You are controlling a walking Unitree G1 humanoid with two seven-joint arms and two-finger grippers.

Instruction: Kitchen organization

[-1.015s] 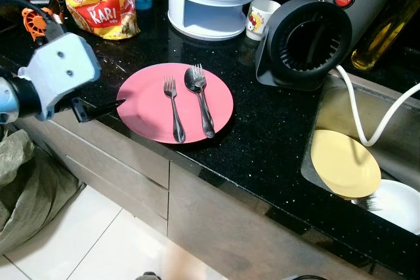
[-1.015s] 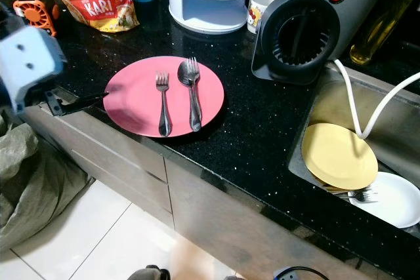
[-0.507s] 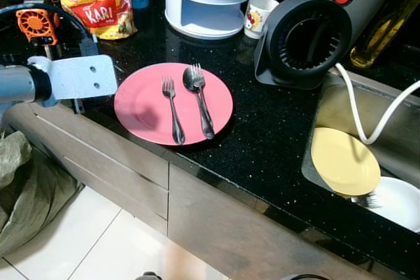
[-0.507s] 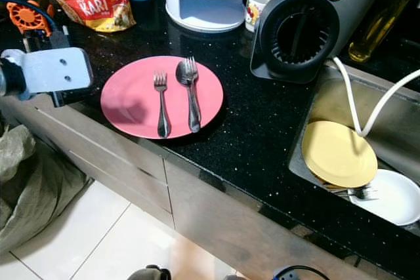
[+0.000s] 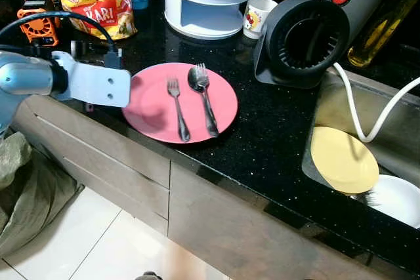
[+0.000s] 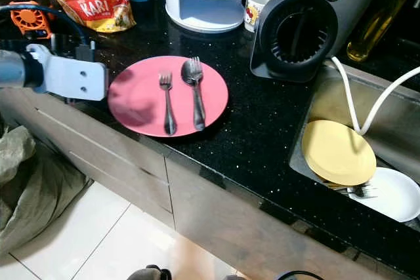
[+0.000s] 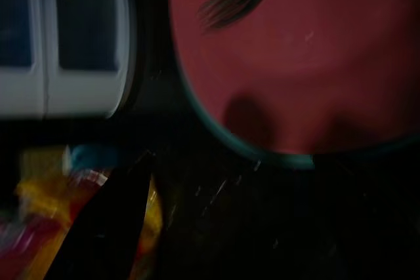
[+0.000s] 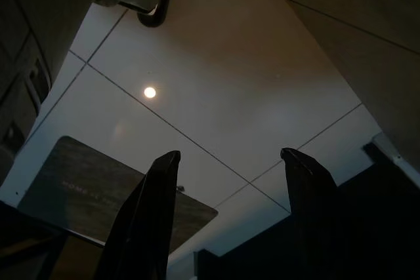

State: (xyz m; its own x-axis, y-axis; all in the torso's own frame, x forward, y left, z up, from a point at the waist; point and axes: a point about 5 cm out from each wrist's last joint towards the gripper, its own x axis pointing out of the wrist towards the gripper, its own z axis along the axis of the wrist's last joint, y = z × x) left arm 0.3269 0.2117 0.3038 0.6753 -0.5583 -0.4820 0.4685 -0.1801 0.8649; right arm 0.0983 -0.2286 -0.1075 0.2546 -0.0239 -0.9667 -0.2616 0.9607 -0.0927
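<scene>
Left gripper (image 5: 98,86) poised at left rim of pink plate (image 5: 147,106) on tabletop (image 5: 262,136), finger state not discernible. Two forks (image 5: 177,106) and a spoon on plate; approach step, likely needing rim grasp. Right gripper (image 8: 226,218) idle, fingers spread.

Glossy black speckled stone counter (image 5: 262,142); smooth pink plastic plate (image 5: 151,106) (matt sheen); shiny metal forks (image 5: 177,109); steel sink (image 5: 328,106).
</scene>
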